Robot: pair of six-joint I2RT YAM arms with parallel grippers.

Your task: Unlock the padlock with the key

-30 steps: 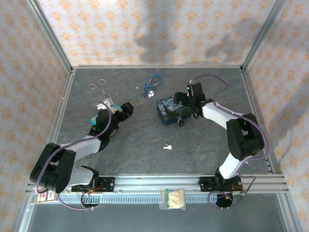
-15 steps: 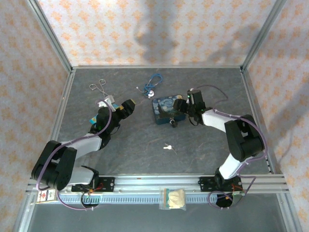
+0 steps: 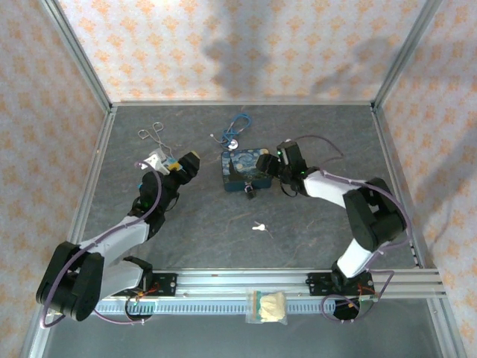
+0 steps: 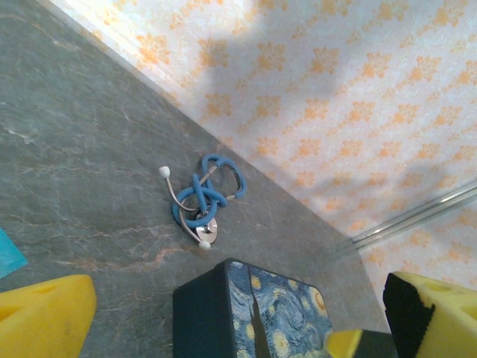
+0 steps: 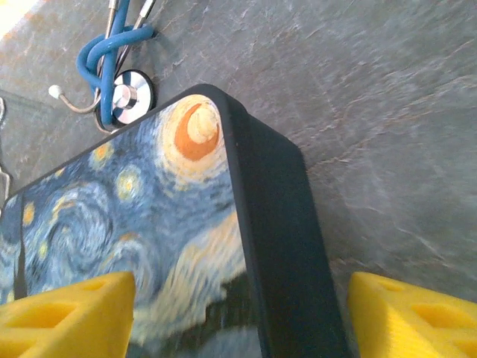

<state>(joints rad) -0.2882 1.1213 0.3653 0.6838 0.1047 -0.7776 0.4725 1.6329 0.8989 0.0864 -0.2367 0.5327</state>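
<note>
The tiny dark padlock (image 3: 250,192) lies against the near side of the blue starry-painting box (image 3: 240,171). The small silver key (image 3: 258,227) lies alone on the table, nearer than the box. My right gripper (image 3: 267,164) is at the box's right end. In the right wrist view its yellow fingers (image 5: 67,313) stand open astride the box's dark right edge (image 5: 283,246), one over the lid and one beyond the side. My left gripper (image 3: 185,162) hovers open left of the box (image 4: 261,313), with nothing between its yellow fingers (image 4: 45,313).
A blue stethoscope (image 3: 235,130) lies just behind the box. Silver forceps (image 3: 153,134) lie at the back left. A teal corner (image 4: 7,253) shows beside the left fingers. A small bag (image 3: 268,306) sits on the front rail. Patterned walls close in three sides.
The box with the padlock has slid left, with my right gripper following it. My left arm has moved its elbow nearer and its gripper has shifted slightly back and left.
</note>
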